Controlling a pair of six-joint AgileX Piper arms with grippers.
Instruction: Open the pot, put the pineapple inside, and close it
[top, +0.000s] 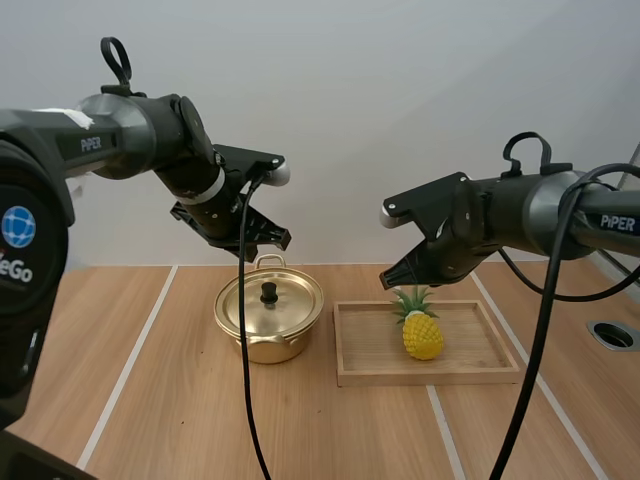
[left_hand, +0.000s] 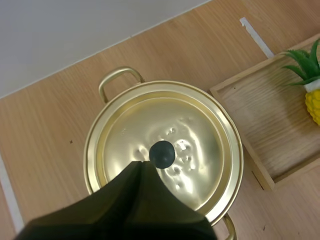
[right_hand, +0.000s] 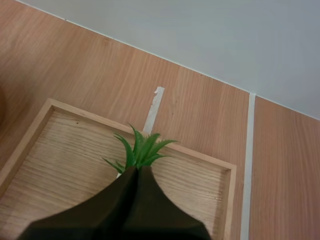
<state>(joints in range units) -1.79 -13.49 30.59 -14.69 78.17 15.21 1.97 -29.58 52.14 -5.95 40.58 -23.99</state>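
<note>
Trouble ahead: our left gripper (left_hand: 141, 165) and right gripper (right_hand: 136, 171) hang closed, empty; descending unopened, we'd bump knob (left_hand: 162, 153) or pineapple (top: 422, 333).

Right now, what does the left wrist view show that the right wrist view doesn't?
Left wrist view: the pot, lid on, with my left gripper shut, its tip near the knob. Right wrist view: my right gripper shut over the pineapple, at its leaves. Both: the tray, the pineapple and the table.
</note>
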